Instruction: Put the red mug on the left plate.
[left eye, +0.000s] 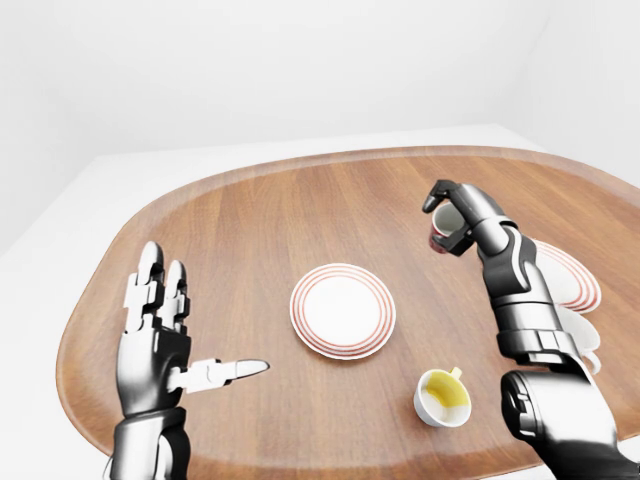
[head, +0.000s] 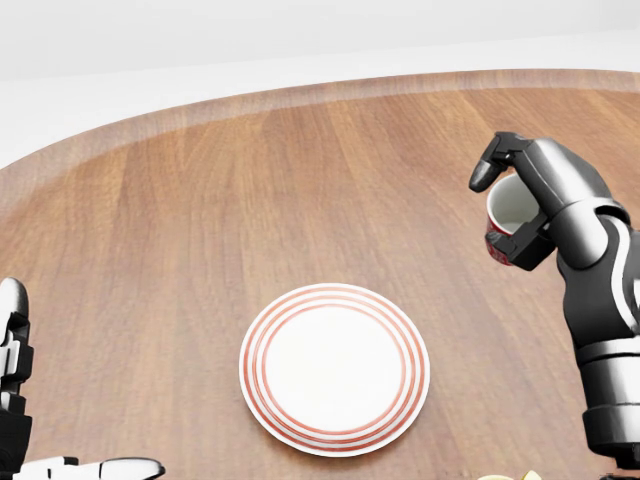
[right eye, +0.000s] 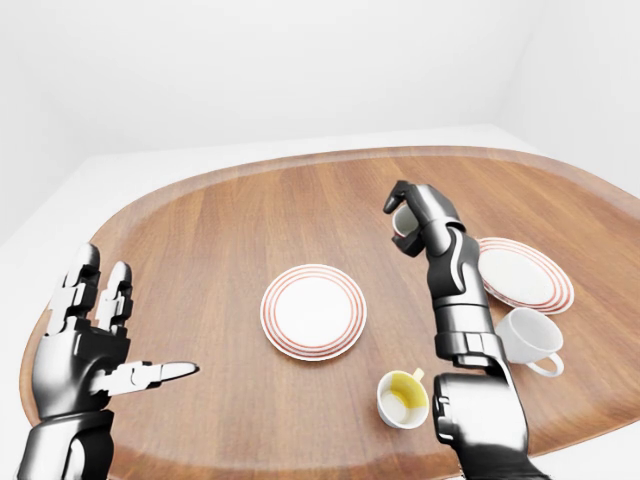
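— What is the right hand (head: 515, 205) doing?

— Its dark fingers (head: 497, 160) are clenched round the red mug (head: 507, 222), which is lifted clear of the wooden table (head: 200, 220). In the head view the mug sits at the right, its white inside showing and its mouth tipped toward the left.

— And where is that against the left plate (head: 335, 368)?

— The mug is up and to the right of it, farther from the robot and well apart. That plate is white with red rings and lies flat near the middle of the table.

— The left hand (left eye: 160, 335)?

— Released, fingers spread and pointing away from the robot, thumb out to the right, at the table's near left. It grips nothing.

— What else lies about?

— In the right-eye view a second ringed plate (right eye: 522, 275) lies to the right of the right arm. Nearer the robot a white cup (right eye: 528, 338) lies tipped on its side, and left of that stands a yellow cup (right eye: 404, 398).
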